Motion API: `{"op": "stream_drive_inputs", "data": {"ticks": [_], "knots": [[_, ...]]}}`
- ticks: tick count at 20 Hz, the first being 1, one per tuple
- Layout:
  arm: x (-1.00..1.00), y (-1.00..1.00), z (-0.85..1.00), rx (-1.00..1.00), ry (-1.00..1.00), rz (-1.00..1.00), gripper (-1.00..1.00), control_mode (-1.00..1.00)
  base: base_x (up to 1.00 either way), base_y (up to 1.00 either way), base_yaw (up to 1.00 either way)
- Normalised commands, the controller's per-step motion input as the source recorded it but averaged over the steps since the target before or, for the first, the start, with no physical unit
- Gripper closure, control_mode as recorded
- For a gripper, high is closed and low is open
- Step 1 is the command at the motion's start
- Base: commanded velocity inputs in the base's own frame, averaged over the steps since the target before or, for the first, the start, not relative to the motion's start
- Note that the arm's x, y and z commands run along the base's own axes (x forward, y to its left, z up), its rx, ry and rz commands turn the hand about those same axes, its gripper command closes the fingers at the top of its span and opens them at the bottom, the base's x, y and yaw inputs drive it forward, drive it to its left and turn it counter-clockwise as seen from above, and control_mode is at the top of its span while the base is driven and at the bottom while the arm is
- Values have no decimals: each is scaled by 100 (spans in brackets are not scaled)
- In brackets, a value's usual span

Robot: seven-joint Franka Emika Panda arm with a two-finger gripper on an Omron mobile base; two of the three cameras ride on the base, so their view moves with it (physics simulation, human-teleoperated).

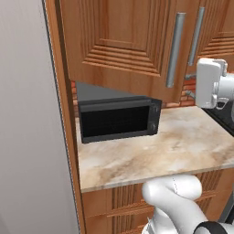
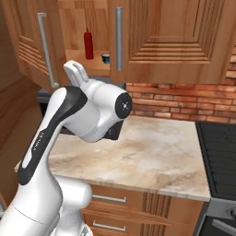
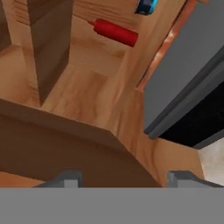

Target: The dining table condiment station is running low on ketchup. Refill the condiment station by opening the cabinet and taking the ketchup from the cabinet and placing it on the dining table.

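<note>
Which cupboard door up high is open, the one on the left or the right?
The left cabinet door is open: it swings out toward us, showing the shelf with the ketchup inside. The right cabinet door sits flat and shut.

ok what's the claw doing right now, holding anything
claw: open, holding nothing; its tips stand apart at the edge of the cabinet, with the ketchup on the shelf beyond, not yet touched.

Left and right base views look forward from behind the arm, sharing the counter (image 1: 183, 146) and microwave (image 1: 119, 119). Hand view, rolled sideways, looks closely into the open cabinet (image 3: 87, 87).
</note>
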Motion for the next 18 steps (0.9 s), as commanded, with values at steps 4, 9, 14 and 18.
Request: {"op": "stream_drive_inputs", "data": {"ticks": [4, 9, 14, 18], "knots": [[-47, 99, 0, 0, 6, 17, -100, -100, 0, 0, 0], [-6, 100, -3, -1, 14, 22, -100, -100, 0, 0, 0], [42, 100, -25, 0, 15, 23, -100, -100, 0, 0, 0], [50, 100, -37, 0, 12, 23, -100, -100, 0, 0, 0]]}}
